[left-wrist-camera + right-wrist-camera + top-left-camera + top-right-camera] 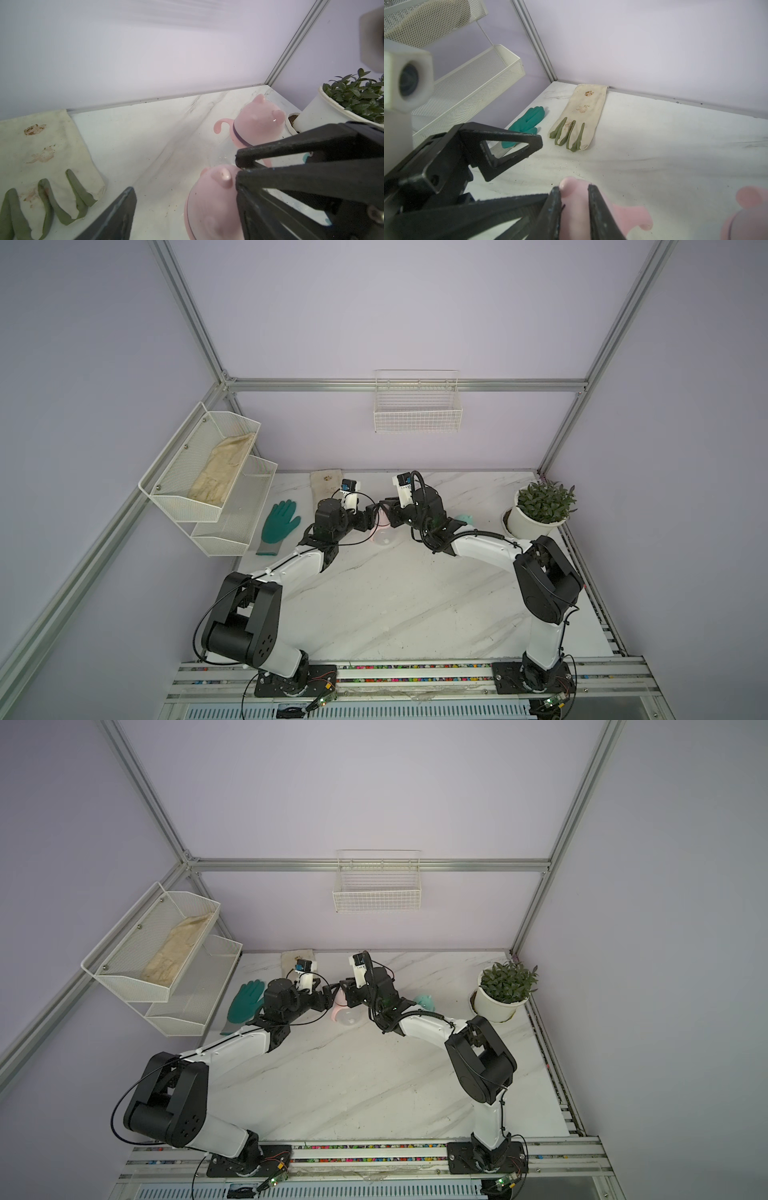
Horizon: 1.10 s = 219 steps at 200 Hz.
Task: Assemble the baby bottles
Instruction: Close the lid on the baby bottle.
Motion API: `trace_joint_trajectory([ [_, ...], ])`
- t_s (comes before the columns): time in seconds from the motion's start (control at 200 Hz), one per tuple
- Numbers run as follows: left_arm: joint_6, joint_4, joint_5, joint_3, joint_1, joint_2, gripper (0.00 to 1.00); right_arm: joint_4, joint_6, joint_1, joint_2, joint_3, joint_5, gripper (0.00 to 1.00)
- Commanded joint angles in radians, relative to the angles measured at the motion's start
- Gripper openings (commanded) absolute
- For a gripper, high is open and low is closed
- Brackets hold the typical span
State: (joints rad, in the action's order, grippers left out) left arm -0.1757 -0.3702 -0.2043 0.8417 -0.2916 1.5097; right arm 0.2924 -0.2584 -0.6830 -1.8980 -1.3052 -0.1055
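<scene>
Mia: Nearest is the aluminium rail (415, 673) with both arm bases on it. What goes on beyond it?

Tom: The arms meet tip to tip over the far middle of the marble table (395, 605), at the near pink bottle (209, 207).

Mia: Is the right gripper (573, 187) holding it?

Tom: Yes. Its fingers (596, 207) are pinched on a pink part of the bottle's top. Ear or handle, I cannot tell.

Mia: And the left gripper (545, 169)?

Tom: Spread wide. One finger (259, 199) lies against the pink cap. The other finger (120, 214) stands off it, with bare table between. Whether they grasp the clear body lower down, I cannot tell.

Mia: Where are the other bottles?

Tom: The second pink bottle (257, 122), capped, sits farther right, toward the white plant pot (532, 524). The mint bottle (463, 518) shows just right of the right arm, partly hidden.

Mia: What lies on the left?

Tom: A green glove (280, 522) and a stained cream glove (583, 116) lie flat near the mesh shelf (239, 431). The shelf's upper tray holds another cream glove (220, 468).
</scene>
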Motion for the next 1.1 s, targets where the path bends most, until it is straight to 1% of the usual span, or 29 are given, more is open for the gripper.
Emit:
trace_joint_trajectory([
  [0.0, 0.012, 0.182, 0.041, -0.026, -0.022, -0.016, 0.79, -0.328, -0.007, -0.040, -0.080, 0.031, -0.043, 0.26],
  [0.125, -0.004, 0.271, 0.136, 0.029, -0.012, -0.088, 0.86, -0.372, 0.003, -0.039, -0.092, -0.044, -0.027, 0.27],
  [0.13, -0.004, 0.274, 0.139, 0.031, -0.012, -0.107, 0.87, -0.374, 0.003, -0.039, -0.092, -0.047, -0.026, 0.27],
  [0.285, 0.057, 0.349, 0.191, 0.073, -0.001, -0.240, 0.97, -0.426, 0.016, -0.036, -0.102, -0.136, 0.008, 0.27],
  [0.455, 0.086, 0.409, 0.225, 0.065, 0.015, -0.344, 1.00, -0.469, 0.041, -0.028, -0.098, -0.213, 0.032, 0.28],
  [0.635, 0.091, 0.415, 0.255, 0.010, 0.023, -0.359, 1.00, -0.532, 0.075, -0.008, -0.098, -0.322, 0.064, 0.31],
  [0.725, 0.086, 0.411, 0.264, -0.007, 0.026, -0.357, 1.00, -0.539, 0.079, -0.003, -0.098, -0.360, 0.076, 0.36],
  [0.915, 0.086, 0.421, 0.255, 0.016, 0.040, -0.347, 1.00, -0.567, 0.091, -0.003, -0.084, -0.438, 0.095, 0.45],
  [1.005, 0.099, 0.414, 0.254, 0.017, 0.050, -0.344, 1.00, -0.570, 0.107, -0.002, -0.056, -0.463, 0.093, 0.53],
  [1.09, 0.148, 0.394, 0.255, 0.016, 0.078, -0.332, 1.00, -0.564, 0.138, -0.001, -0.028, -0.477, 0.104, 0.62],
])
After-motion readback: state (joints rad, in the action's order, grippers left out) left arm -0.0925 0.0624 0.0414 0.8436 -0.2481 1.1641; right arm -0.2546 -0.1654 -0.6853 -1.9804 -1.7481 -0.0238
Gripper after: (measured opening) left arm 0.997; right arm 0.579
